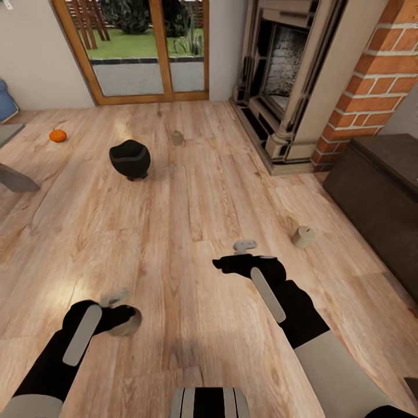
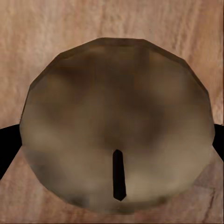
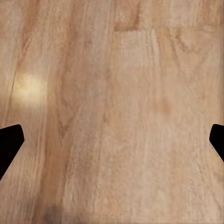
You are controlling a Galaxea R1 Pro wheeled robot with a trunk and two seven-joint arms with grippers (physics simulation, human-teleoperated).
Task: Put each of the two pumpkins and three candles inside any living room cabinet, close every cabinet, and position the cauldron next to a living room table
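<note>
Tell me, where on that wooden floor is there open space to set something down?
The widest bare patch lies between the round black cauldron, the stone fireplace and the pale stubby candle near the dark-brown cabinet. Boards under the right gripper are bare too. It is tighter by the left gripper, at another beige candle.

pumpkin (image 1: 57, 135): orange, on floor far left | cauldron (image 1: 130, 159): black, upright mid-floor | candles: beige, one (image 1: 177, 137) beyond cauldron, one (image 1: 303, 236) near cabinet (image 1: 377, 177), one (image 2: 116, 126) by left gripper
</note>
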